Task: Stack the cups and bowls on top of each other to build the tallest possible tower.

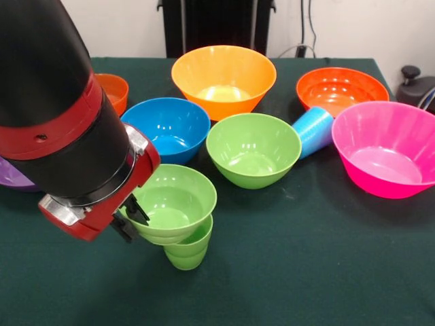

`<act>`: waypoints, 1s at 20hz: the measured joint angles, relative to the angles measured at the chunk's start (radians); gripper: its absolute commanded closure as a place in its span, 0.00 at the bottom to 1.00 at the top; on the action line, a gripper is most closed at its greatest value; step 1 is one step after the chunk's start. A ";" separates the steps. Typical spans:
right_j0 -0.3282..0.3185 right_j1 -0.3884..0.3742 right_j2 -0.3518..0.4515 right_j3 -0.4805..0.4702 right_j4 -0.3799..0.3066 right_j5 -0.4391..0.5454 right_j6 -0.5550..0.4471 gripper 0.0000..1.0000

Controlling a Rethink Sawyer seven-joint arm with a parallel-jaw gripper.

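A small green bowl (175, 202) is held in the air above the lime green cup (188, 250) near the table's front. My gripper (131, 219) is at the bowl's left rim, one black finger (138, 208) inside and one outside, shut on the rim. The light blue cup (314, 129) lies on its side between a larger green bowl (253, 148) and a pink bowl (387, 146). A blue bowl (166, 125), a yellow-orange bowl (223, 78), an orange bowl (340, 88) and a small orange bowl (113, 88) stand behind. A purple bowl (12, 176) is mostly hidden by the arm.
The thick red and black arm (61, 115) fills the left side of the front view and hides the table there. A dark green cloth (306, 258) covers the table. A black object (416, 88) stands off the table's right edge.
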 measured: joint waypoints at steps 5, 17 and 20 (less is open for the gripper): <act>0.000 0.000 -0.035 0.006 0.030 0.000 0.000 1.00; -0.001 -0.001 -0.117 0.044 0.152 0.000 0.000 1.00; -0.001 -0.001 -0.151 0.062 0.195 -0.009 0.000 1.00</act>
